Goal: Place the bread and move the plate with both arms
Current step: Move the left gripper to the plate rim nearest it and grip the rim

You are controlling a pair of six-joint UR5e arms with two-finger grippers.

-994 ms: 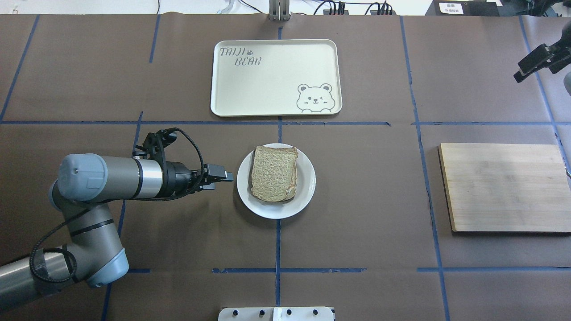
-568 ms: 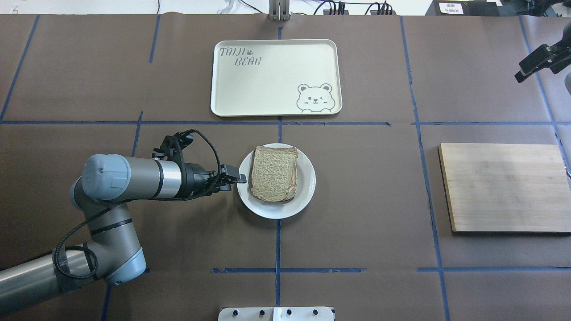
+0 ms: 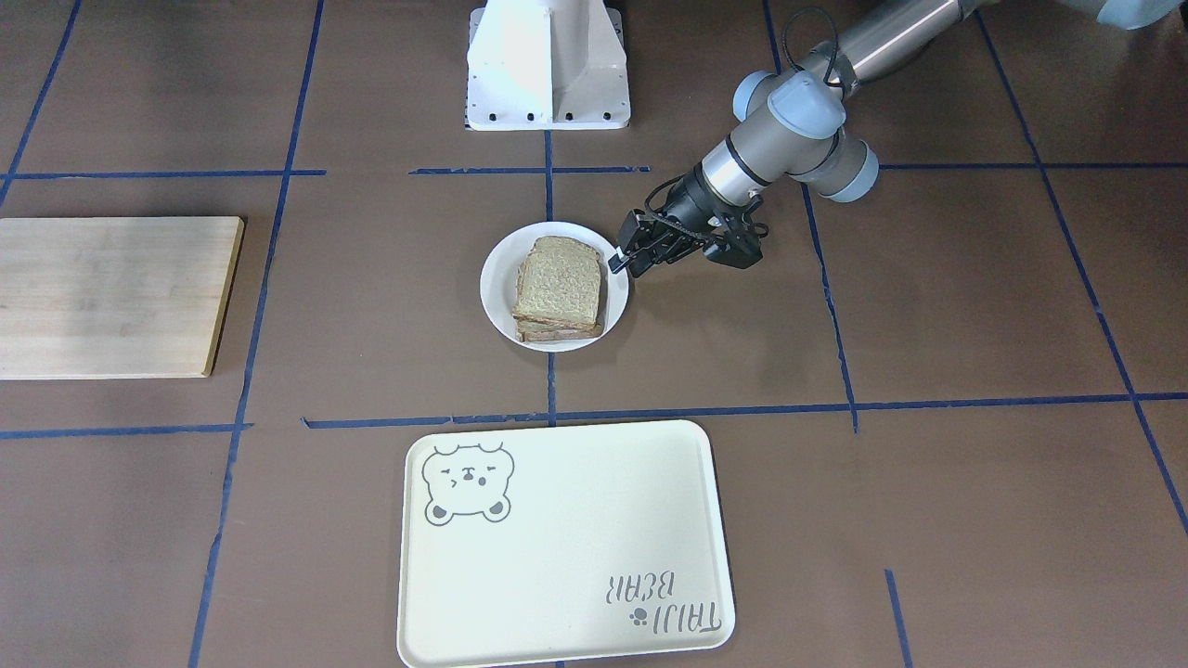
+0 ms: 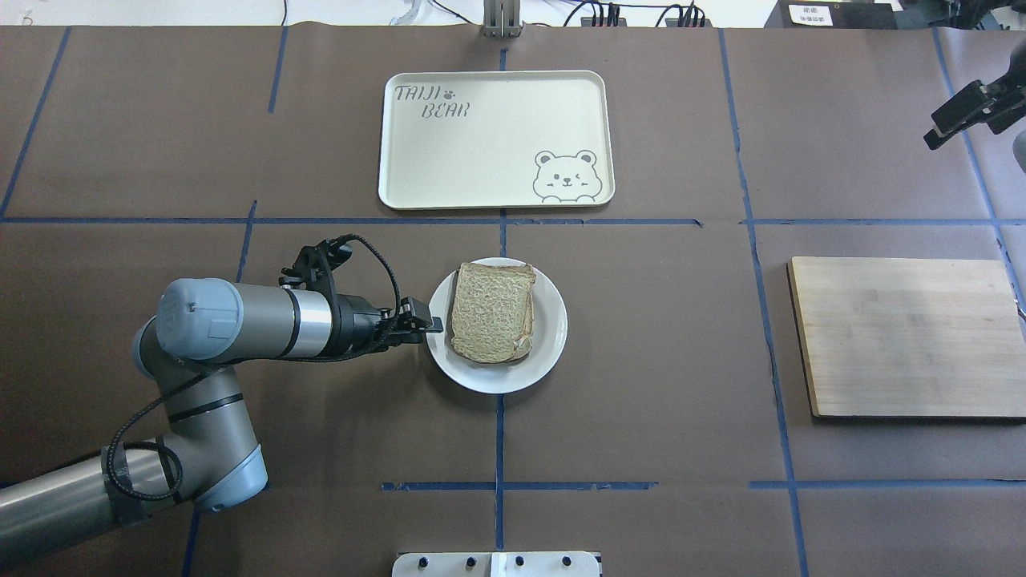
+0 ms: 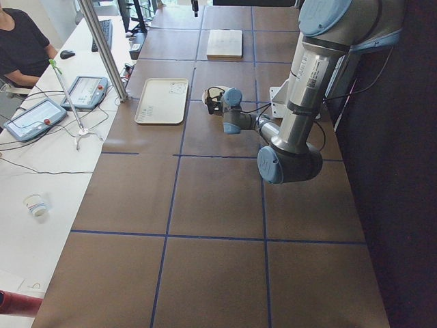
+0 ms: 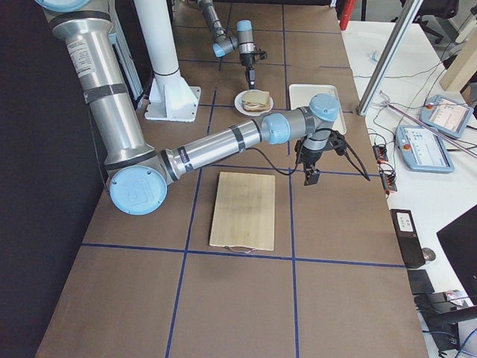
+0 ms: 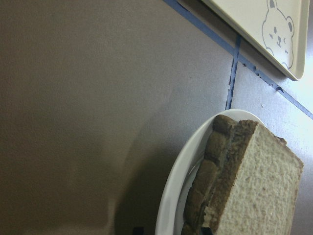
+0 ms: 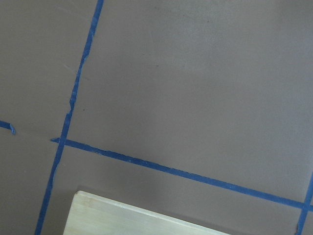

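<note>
The bread [image 4: 493, 312] lies as the top slice of a small stack on the white plate [image 4: 553, 344] at the table's middle. It also shows in the front view [image 3: 560, 286] and close up in the left wrist view [image 7: 259, 186] with the plate's rim [image 7: 171, 196]. My left gripper [image 4: 433, 324] lies low and tilted, with its tips at the plate's left rim [image 3: 616, 263]. Its jaws are part open. My right gripper [image 4: 934, 136] hangs far right, beyond the board, and holds nothing I can see. Its state is unclear.
A cream tray with a bear drawing [image 4: 497, 140] lies beyond the plate. A wooden cutting board [image 4: 906, 336] lies bare at the right. The white robot base [image 3: 548, 65] stands at the near edge. Blue tape lines cross the brown table cover.
My left arm has moved to the right and brought its gripper from a short way off up to the plate's left rim. The right gripper has barely drifted. Plate and bread have not moved.
</note>
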